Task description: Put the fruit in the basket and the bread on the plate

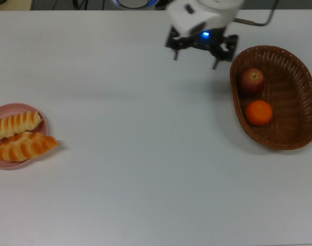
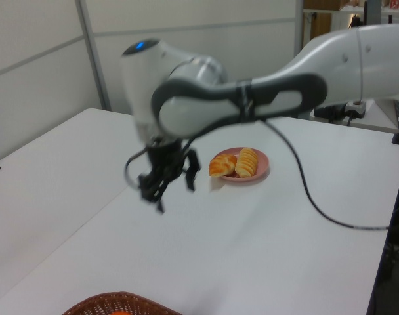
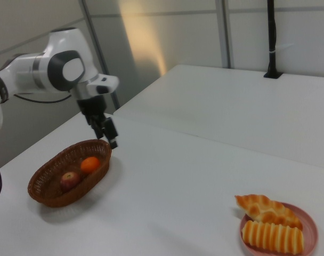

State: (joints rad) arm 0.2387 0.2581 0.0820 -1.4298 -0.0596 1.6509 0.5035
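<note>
Fruit sits in the basket (image 1: 279,138) in the top view, apple (image 1: 252,80) beside orange (image 1: 259,113), and both loaves, the ridged roll (image 1: 15,124) and the braided loaf (image 1: 25,146), lie on the pink plate (image 1: 2,161) far across the bench (image 1: 145,154), so I judge the best move is to pull clear without brushing the rim. From the left view my hand (image 2: 167,186) hangs above the bench with fingers spread wide, grasping nothing. From the right view it hovers just beyond the basket's far rim, touching neither wicker nor fruit.

Table (image 1: 145,154) open mid-span — basket (image 1: 238,110), plate (image 1: 22,165) flanking
</note>
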